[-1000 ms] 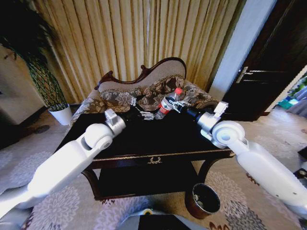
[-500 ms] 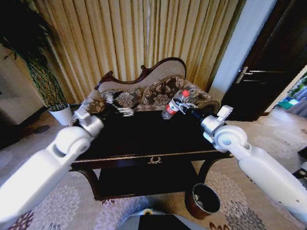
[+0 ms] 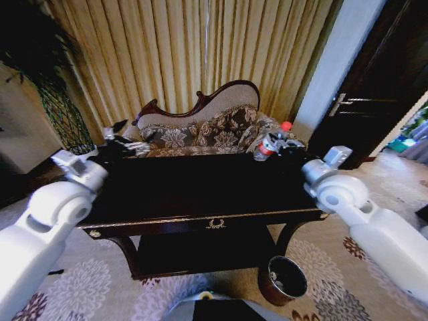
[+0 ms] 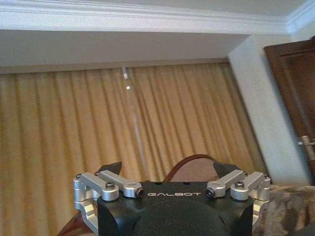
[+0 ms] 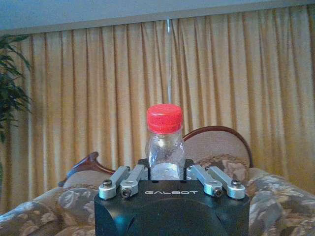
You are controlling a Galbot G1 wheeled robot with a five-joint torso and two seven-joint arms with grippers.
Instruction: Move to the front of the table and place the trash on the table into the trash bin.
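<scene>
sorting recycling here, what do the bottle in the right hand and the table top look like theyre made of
The bottle looks like clear thin plastic: the curtain shows through its body, and its red cap looks opaque and matte. The right hand is shut on it. The table seems dark polished wood, glossy with reflections, with gold trim along the front rail.

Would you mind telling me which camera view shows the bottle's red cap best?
The right wrist view: the cap sits centred and large against the curtain, above the bottle held in the right gripper. The head view shows the cap as a small red spot over the table's far right corner. The left wrist view faces the curtain instead.
</scene>
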